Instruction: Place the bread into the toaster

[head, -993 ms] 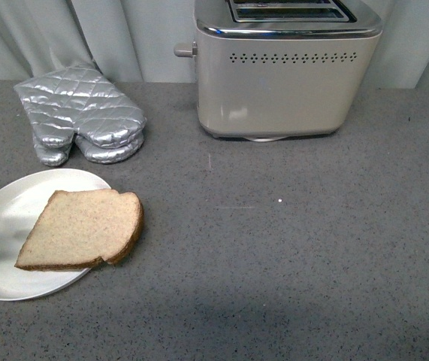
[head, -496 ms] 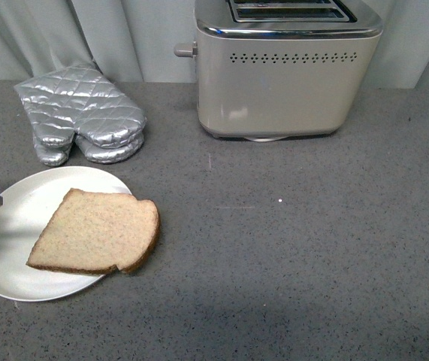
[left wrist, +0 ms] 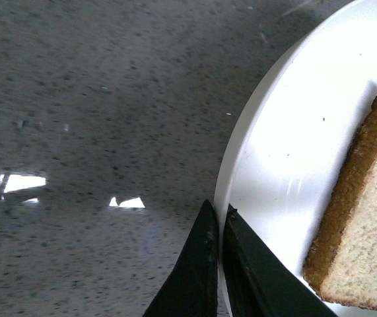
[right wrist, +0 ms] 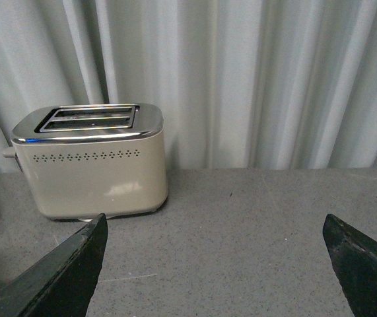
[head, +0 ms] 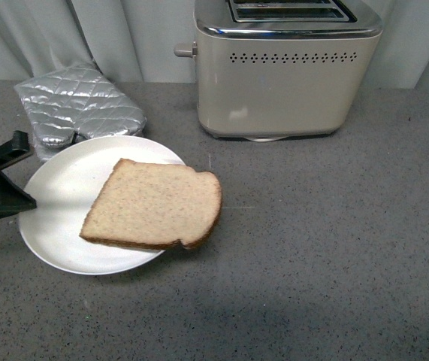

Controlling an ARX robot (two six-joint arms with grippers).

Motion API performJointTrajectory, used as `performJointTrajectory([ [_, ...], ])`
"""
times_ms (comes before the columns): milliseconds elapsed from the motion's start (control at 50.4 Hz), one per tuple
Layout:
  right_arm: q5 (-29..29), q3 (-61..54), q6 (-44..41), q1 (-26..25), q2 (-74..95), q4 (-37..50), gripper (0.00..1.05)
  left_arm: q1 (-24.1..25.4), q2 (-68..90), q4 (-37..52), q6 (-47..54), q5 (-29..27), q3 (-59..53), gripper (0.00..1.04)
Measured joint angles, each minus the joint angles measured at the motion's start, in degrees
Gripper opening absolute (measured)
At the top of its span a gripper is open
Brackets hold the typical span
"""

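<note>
The bread [head: 154, 204], a light-brown slice with darker crust, lies flat on a white plate [head: 56, 214] and overhangs its right rim. My left gripper [head: 25, 182] is shut on the plate's left rim. In the left wrist view its black fingers [left wrist: 218, 208] pinch the plate [left wrist: 287, 132] edge, with the bread [left wrist: 366, 231] just beyond. The beige toaster [head: 285, 75] with a chrome top stands at the back, its two slots facing up. My right gripper [right wrist: 214, 218] hangs open over bare counter, facing the toaster [right wrist: 92, 165], and holds nothing.
Silver quilted oven mitts [head: 79, 105] lie at the back left, just behind the plate. A pale curtain [right wrist: 254, 79] closes off the back. Grey speckled counter [head: 327, 241] stretches to the right of the plate and in front of the toaster.
The plate with the bread has moved right and toward the toaster, partly covering the mitts. My left gripper has come further into the front view with it.
</note>
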Motion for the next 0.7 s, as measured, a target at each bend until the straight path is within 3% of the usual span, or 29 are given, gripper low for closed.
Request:
performJointTrajectory([
  [397,0.0,0.0,0.0,0.0,0.0,0.0,0.95,-17.22,10.8,5.4,-15.06,-3.34,5.68,0.03],
  [695,0.0,0.0,0.0,0.0,0.0,0.0,0.95,-24.57,19.45,5.49,-22.56,-5.42,16.57,0.03],
])
